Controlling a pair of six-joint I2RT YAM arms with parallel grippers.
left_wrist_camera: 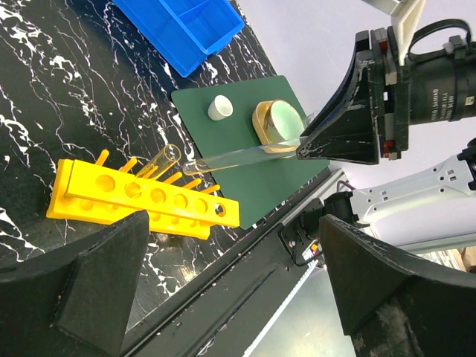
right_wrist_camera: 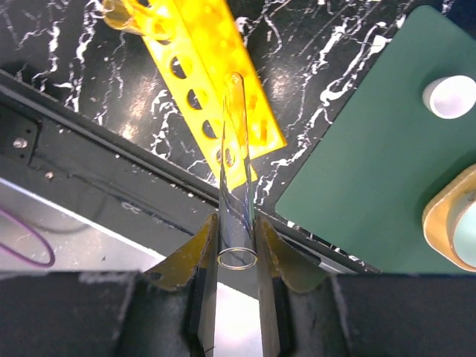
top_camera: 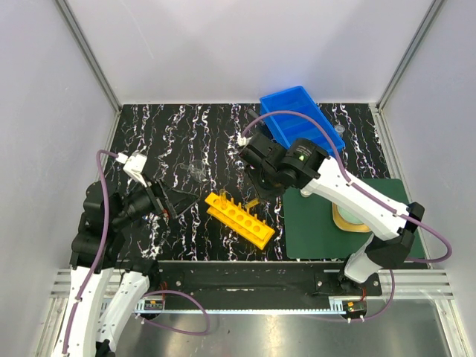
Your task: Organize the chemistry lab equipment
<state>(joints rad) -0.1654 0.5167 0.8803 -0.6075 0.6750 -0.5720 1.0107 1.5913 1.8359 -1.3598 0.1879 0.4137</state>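
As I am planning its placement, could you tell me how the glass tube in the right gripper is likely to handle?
The tube looks like thin, clear glass, so it is probably stiff, light and fragile. Being smooth and round, it may slip in the right gripper, and would likely roll if laid down flat.

Dark green flat mat (top_camera: 309, 230) lies at the right near edge of the black, white-veined tabletop (top_camera: 186, 137). A pale green cup in a tan holder (left_wrist_camera: 260, 123) rests on the mat.
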